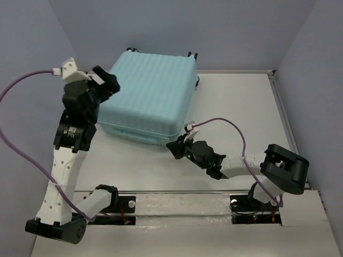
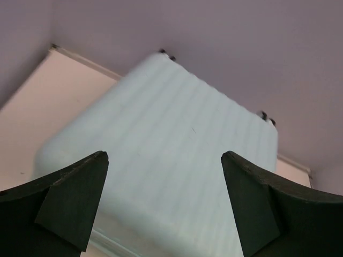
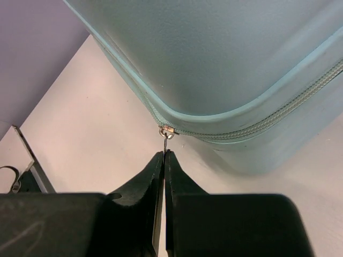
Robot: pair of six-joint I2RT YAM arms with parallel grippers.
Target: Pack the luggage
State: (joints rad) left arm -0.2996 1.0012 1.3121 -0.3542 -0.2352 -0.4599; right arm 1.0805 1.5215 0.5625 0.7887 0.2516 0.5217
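right gripper point(image 3: 164, 155) is clamping the luggage point(image 3: 214, 53) zipper pull point(image 3: 166, 141) at its fingertips, left gripper point(image 2: 165, 158) is hanging jaws wide apart, ribbed lid showing between them

There is one big pale blue ribbed hard suitcase point(image 1: 150, 93), two white-and-black robot arms point(image 1: 63, 166) point(image 1: 241, 163) and two purple cables point(image 1: 16, 144) point(image 1: 236, 128).

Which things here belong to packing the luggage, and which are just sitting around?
Part of the job:
luggage, closed
zipper pull
right hand, pinching that pull
left hand, open above the luggage

Just there:
table
purple cable
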